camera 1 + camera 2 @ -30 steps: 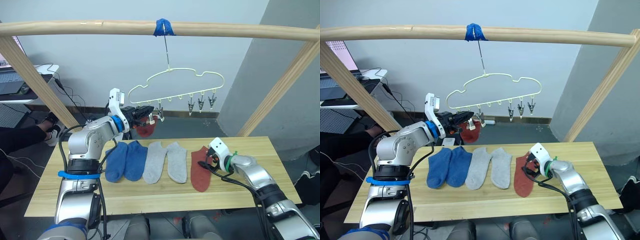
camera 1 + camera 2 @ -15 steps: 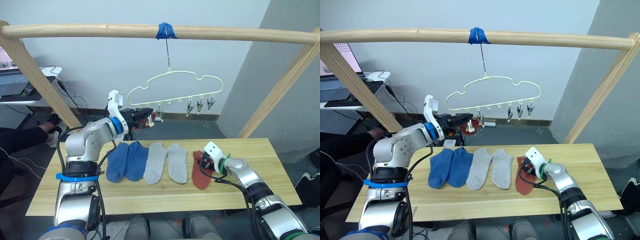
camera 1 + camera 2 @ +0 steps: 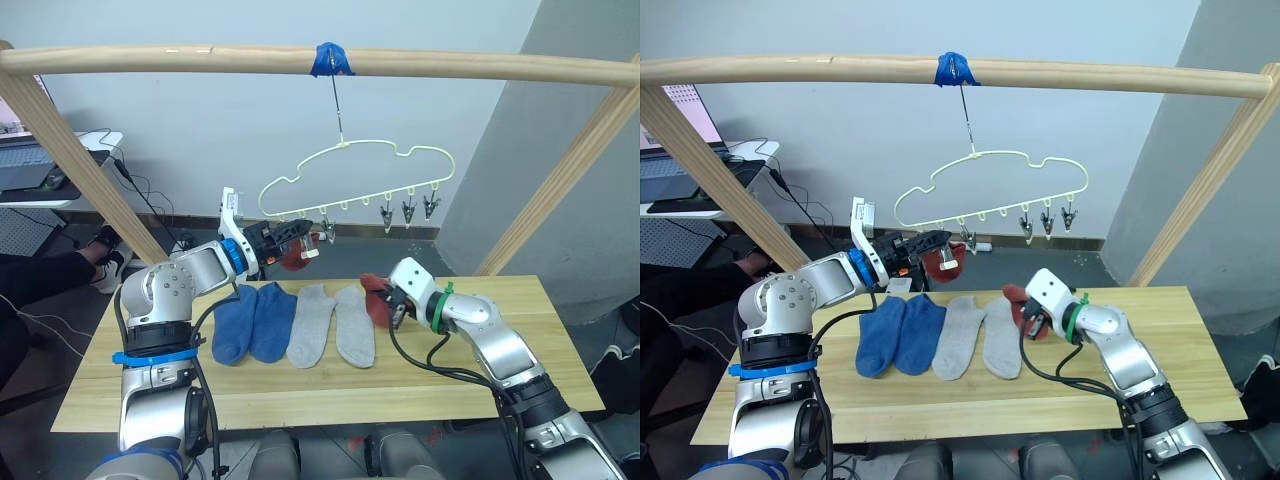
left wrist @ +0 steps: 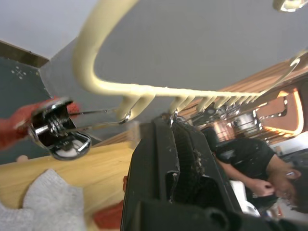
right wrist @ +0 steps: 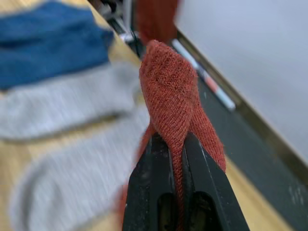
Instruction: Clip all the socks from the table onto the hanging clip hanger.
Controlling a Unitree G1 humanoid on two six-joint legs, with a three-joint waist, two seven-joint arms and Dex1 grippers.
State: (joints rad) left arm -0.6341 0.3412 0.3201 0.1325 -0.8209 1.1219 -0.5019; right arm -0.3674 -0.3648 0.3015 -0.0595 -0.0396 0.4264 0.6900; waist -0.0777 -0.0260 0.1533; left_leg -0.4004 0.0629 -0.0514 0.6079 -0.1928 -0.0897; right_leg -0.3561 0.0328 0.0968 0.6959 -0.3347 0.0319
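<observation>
The pale gold clip hanger (image 3: 350, 168) hangs by its hook from the taped pole. My left gripper (image 3: 303, 231) is shut at the hanger's left end, pinching a metal clip, as the left wrist view (image 4: 171, 125) shows. One rust red sock (image 3: 294, 258) hangs from a clip just beside it. My right gripper (image 3: 393, 306) is shut on the other rust red sock (image 5: 168, 91), held bunched above the table (image 3: 520, 320). Two blue socks (image 3: 252, 320) and two light grey socks (image 3: 333, 322) lie side by side on the table.
A wooden pole (image 3: 450, 66) with blue tape (image 3: 328, 55) spans the top, on slanted wooden posts left (image 3: 70, 160) and right (image 3: 550, 190). Three free clips (image 3: 408, 210) hang at the hanger's right. A desk with a laptop (image 3: 30, 165) and a person's leg (image 3: 40, 275) are at the far left.
My right gripper has shut on the rust red sock and lifted it off the table, up and to the left. The left gripper stays at the hanger. The camera shifted slightly.
</observation>
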